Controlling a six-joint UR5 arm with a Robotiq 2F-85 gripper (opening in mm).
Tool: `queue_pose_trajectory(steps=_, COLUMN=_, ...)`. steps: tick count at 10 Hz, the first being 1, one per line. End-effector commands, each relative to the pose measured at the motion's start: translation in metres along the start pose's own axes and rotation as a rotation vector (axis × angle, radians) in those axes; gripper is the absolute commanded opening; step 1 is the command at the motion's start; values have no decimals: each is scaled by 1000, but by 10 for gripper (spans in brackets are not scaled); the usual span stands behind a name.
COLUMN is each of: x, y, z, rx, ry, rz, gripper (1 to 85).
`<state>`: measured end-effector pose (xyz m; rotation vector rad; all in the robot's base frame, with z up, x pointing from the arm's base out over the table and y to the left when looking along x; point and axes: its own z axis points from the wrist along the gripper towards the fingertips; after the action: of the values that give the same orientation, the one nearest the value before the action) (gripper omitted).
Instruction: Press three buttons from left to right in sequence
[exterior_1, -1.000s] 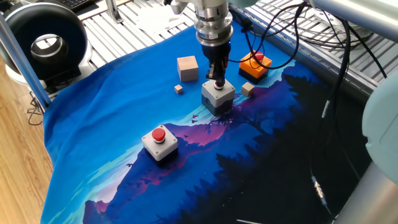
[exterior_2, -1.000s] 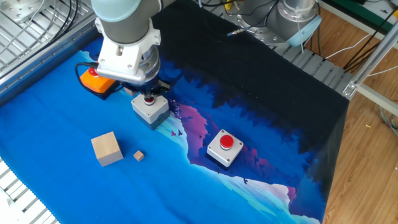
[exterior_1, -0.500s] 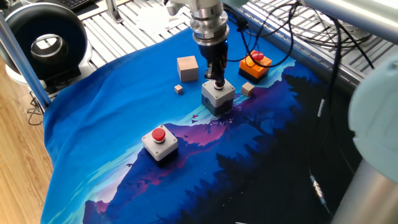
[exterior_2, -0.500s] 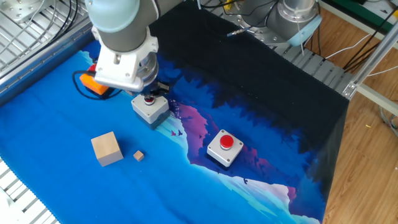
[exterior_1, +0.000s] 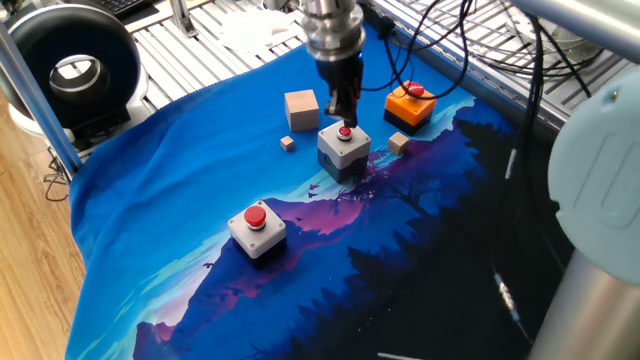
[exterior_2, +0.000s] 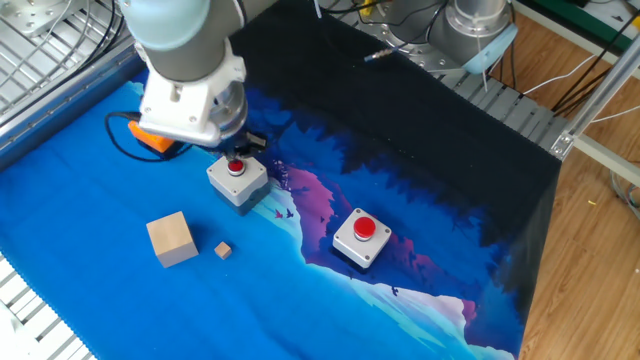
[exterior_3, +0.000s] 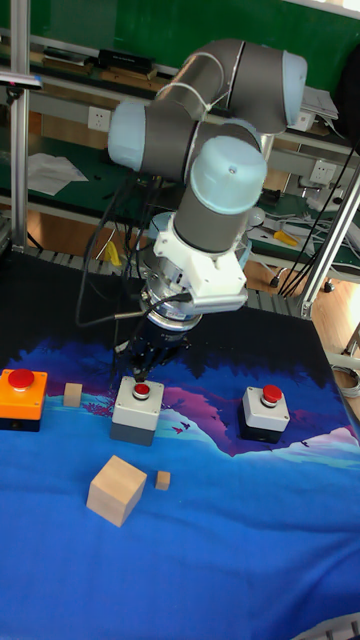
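Three button boxes stand on the blue cloth. In the one fixed view a grey box (exterior_1: 257, 228) is nearest, a second grey box (exterior_1: 343, 148) is in the middle, and an orange box (exterior_1: 410, 104) lies beyond. My gripper (exterior_1: 345, 120) hangs just above the middle box's red button (exterior_1: 345, 132), with its fingertips together and holding nothing. In the other fixed view the wrist covers most of the gripper (exterior_2: 239, 152) over the middle box (exterior_2: 236, 178); the orange box (exterior_2: 150, 140) is partly hidden. The tall fixed view shows the orange box (exterior_3: 22, 398), middle box (exterior_3: 137, 408) and right box (exterior_3: 266, 410) in a row.
A large wooden cube (exterior_1: 301, 108) and two small ones (exterior_1: 288, 143) (exterior_1: 399, 142) lie around the middle box. A black round device (exterior_1: 70, 70) stands off the cloth at the left. Cables (exterior_1: 450, 40) hang behind the arm over the metal slats.
My gripper has lifted off the middle box's button, whose red cap now shows. The wrist shifted slightly toward the orange box's side, and the middle box shifted slightly.
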<state>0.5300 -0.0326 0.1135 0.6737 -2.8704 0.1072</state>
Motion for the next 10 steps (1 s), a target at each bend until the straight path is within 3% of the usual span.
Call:
queue_pose_trajectory(steps=1, x=-1, y=-8, z=-28, rx=-45, ry=-86, rz=37, gripper=10)
queue_pose_trajectory(steps=2, x=-8, y=-6, z=-34, rx=-57, ry=-138, rz=88, gripper=10)
queue_pose_trajectory(steps=6, x=-22, y=32, z=-42, rx=-191, ry=-171, rz=266, gripper=10)
queue_pose_trajectory(steps=8, x=-26, y=13, z=-41, rx=-113, ry=-205, rz=237, gripper=10)
queue_pose_trajectory(steps=9, x=-37, y=10, z=-44, rx=-100, ry=-254, rz=186, gripper=10)
queue_pose_trajectory(steps=10, x=-42, y=-4, z=-44, rx=-39, ry=-277, rz=122, gripper=10)
